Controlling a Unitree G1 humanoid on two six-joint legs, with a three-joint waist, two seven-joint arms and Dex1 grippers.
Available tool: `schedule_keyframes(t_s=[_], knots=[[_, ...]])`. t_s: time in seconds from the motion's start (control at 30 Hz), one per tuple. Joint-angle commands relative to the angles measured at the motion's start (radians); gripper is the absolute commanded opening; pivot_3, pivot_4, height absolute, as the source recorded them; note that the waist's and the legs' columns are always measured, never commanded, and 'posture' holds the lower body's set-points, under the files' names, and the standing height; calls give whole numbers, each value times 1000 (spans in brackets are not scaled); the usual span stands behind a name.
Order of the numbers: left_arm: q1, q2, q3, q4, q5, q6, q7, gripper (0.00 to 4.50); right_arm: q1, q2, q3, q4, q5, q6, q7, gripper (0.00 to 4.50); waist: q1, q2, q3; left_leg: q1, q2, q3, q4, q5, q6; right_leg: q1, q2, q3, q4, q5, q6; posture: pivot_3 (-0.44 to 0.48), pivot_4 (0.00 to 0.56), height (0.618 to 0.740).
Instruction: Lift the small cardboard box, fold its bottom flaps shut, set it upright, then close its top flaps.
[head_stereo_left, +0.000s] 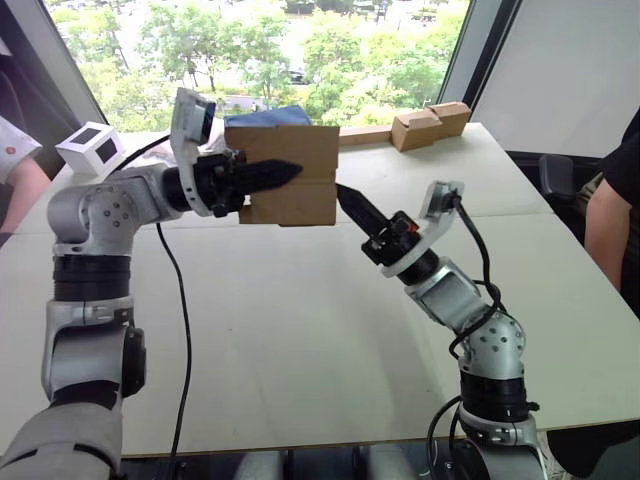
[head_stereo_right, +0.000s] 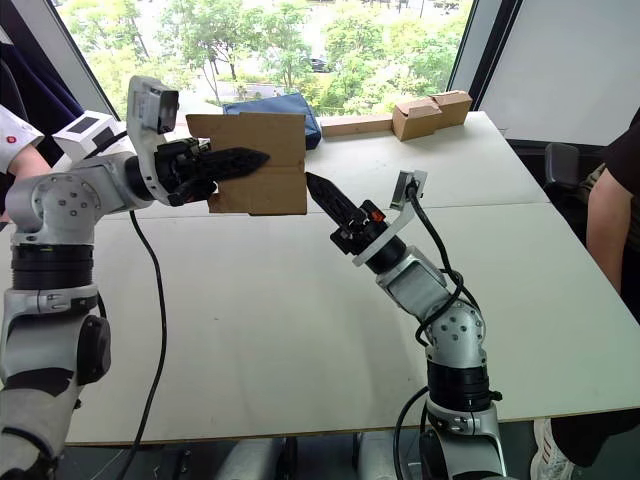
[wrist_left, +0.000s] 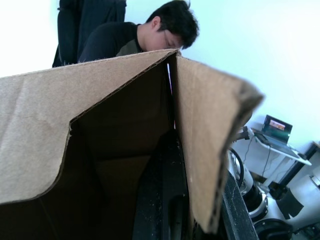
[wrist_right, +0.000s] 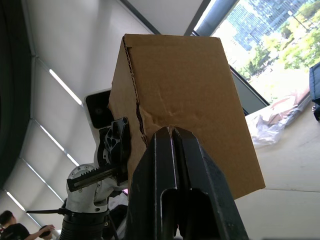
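The small cardboard box hangs in the air above the back of the white table. My left gripper is shut on its left wall, one black finger lying across the front face and the other inside. In the left wrist view the box is open toward the camera, with a flap standing out; I cannot tell whether it is a bottom or a top flap. My right gripper is shut, holds nothing, and its tip points at the box's lower right edge, touching it or nearly so.
Paired tan boxes on a wooden strip lie at the table's far edge, beside a blue bag. A white cube box stands far left. One person stands at the right and another at the left.
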Motion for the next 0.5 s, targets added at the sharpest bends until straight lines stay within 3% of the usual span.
schedule_keyframes(t_s=[0.03,0.17,0.33,0.43,0.5], knots=[[-2,5,-15,-29,16,-25,-4,0,15,-15,-15,-53,4,0,8,34,-1,0,0,0,0,0,0,0,0,0,0,0,0,0,0,0,150,740],[-2,94,-154,-89,161,-108,-50,0,114,-182,-80,-99,-10,55,41,34,4,0,0,0,0,0,0,0,0,0,-1,0,0,0,0,0,150,740],[-144,184,-449,-48,450,-224,-126,0,221,-499,-75,-206,-110,140,198,34,7,0,1,0,-2,0,0,-1,2,2,-1,0,-2,0,0,0,150,740],[-240,255,-679,-97,612,-248,-300,0,235,-713,-41,-298,-250,143,320,34,2,0,1,0,-2,1,0,-1,2,2,0,0,-2,-2,3,0,150,740],[-299,252,-780,-124,687,-279,-374,0,255,-830,-3,-351,-352,121,385,34,-2,0,1,1,-1,1,-1,-2,4,2,2,1,-2,-3,3,0,150,740]])
